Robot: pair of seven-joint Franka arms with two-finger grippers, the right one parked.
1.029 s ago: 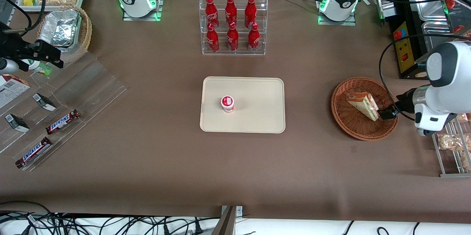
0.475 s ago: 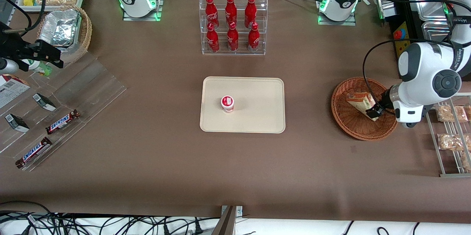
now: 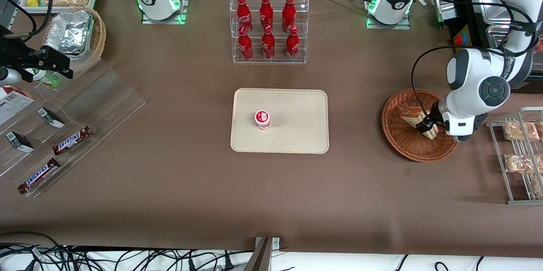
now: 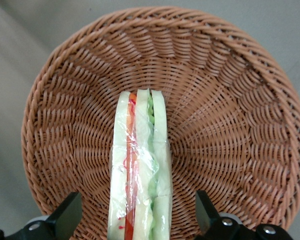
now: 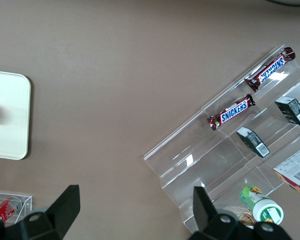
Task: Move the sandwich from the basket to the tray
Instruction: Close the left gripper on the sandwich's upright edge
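Note:
The sandwich (image 3: 413,117) is a wrapped wedge of pale bread with green and red filling, standing on edge in the reddish-brown wicker basket (image 3: 398,139) toward the working arm's end of the table. In the left wrist view the sandwich (image 4: 140,165) stands between my two black fingers (image 4: 66,218), which are spread wide and clear of its sides, over the basket (image 4: 230,110). My gripper (image 3: 425,127) is open, low over the sandwich's thick end. The cream tray (image 3: 297,110) lies mid-table and holds a small red-and-white cup (image 3: 262,119).
A clear rack of red bottles (image 3: 268,27) stands farther from the camera than the tray. A wire rack of bagged pastries (image 3: 519,152) lies beside the basket. Clear shelves with Snickers bars (image 3: 72,140) and a tan basket with foil packs (image 3: 72,35) lie toward the parked arm's end.
My gripper has swung in over the basket from its outer rim and now straddles the sandwich's thick end. The sandwich has not moved.

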